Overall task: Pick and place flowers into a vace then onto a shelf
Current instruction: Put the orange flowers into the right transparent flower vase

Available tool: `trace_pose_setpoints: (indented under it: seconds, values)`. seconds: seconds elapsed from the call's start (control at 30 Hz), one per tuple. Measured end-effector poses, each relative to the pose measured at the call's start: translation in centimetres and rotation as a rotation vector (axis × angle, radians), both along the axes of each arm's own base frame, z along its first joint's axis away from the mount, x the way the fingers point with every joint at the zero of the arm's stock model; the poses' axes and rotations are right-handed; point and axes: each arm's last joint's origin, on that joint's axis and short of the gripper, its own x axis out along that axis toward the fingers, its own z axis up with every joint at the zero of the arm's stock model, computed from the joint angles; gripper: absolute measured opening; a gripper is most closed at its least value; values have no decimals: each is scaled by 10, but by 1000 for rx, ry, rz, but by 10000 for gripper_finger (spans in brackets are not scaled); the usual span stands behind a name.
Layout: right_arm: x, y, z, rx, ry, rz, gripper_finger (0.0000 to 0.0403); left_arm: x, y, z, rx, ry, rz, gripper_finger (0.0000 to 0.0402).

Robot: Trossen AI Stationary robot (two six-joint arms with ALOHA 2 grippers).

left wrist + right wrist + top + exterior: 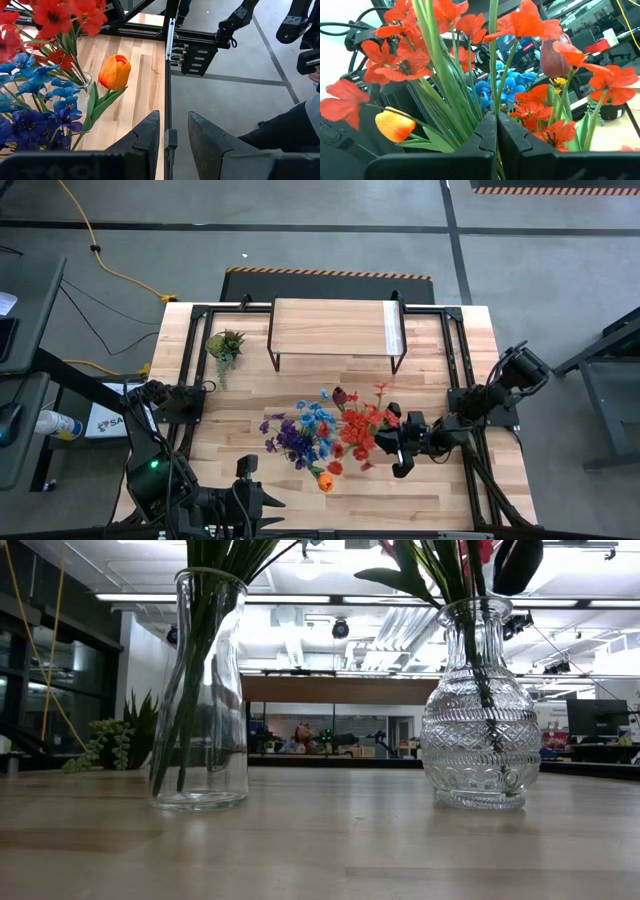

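Two glass vases stand on the table. The plain vase [200, 690] holds the blue and purple flowers [300, 435] and the orange tulip [115, 72]. The patterned vase [480, 705] holds the red flowers [362, 430] and the maroon tulip [555, 57]. My right gripper [386, 442] is at the red bunch from the table's right, shut on its stems. My left gripper [170, 140] is open over the table's near edge, left of the orange tulip, touching nothing. The shelf [335, 330] stands on its black legs at the far side. My right gripper pinches green stems [493, 107] of the red bunch between its two fingers [482, 132]. It comes in roughly level from the table's right, with the fingers across the stems. The stems stand upright, their lower ends in the patterned vase on the table.
A small spiky potted plant [225, 345] sits left of the shelf. Black frame rails [455, 360] run along the table's sides. Bare wood lies between the shelf and the vases and along the near edge [420, 500].
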Motion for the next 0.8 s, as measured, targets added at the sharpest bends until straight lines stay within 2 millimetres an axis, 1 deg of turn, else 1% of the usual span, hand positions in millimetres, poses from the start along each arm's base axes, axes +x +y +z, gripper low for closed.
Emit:
trace_pose_setpoints:
  seconds: [0.33, 0.63, 0.8]
  values:
    - [-1, 1, -1, 50, 16, -28, 0, 0, 0, 0, -1, 0, 0, 134]
    - [-10, 11, -2, 63, 50, -65, 0, 0, 0, 0, 0, 0, 0, 134]
    - [-15, 16, -3, 61, 57, -54, 0, 0, 0, 0, 0, 0, 0, 134]
